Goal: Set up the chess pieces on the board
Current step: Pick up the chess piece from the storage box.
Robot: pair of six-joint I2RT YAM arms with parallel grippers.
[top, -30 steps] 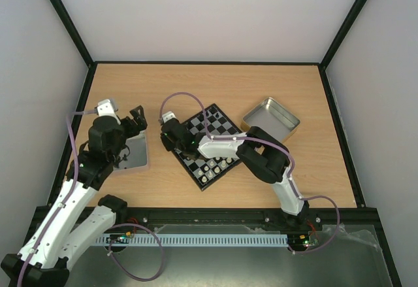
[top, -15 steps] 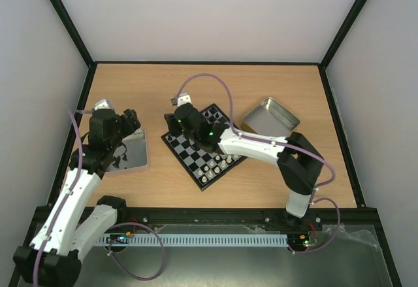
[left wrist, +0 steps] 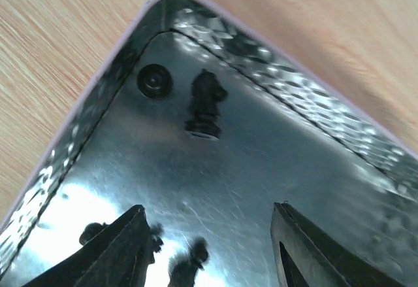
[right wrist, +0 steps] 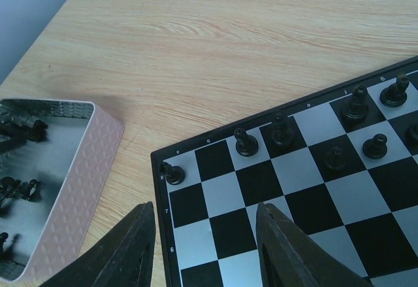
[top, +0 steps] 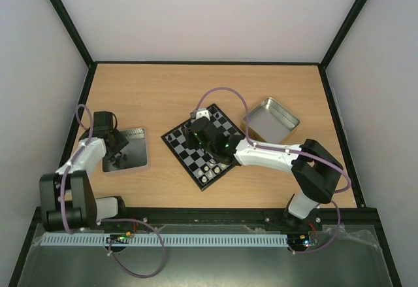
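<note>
The board (top: pixel 196 151) lies mid-table, turned diagonally. Several black chess pieces (right wrist: pixel 246 143) stand along its far rows in the right wrist view, one on the corner square (right wrist: pixel 173 172). White pieces (top: pixel 212 168) stand near its front edge. My right gripper (right wrist: pixel 209 248) is open and empty above the board's left corner; it also shows in the top view (top: pixel 196 138). My left gripper (left wrist: pixel 209 248) is open and empty, low inside the left tin (left wrist: pixel 98 123). A black knight (left wrist: pixel 206 104) and a round black piece (left wrist: pixel 155 81) sit ahead of it. Other black pieces (left wrist: pixel 189 257) lie between the fingers.
The left tin (top: pixel 134 151) holding black pieces sits left of the board; its patterned wall (right wrist: pixel 78 189) shows in the right wrist view. A second metal tin (top: pixel 271 120) stands right of the board. Black frame rails edge the table.
My left arm has folded back and lowered its gripper into the left tin. My right gripper has drawn back to the right, from the board's left corner to over the board.
</note>
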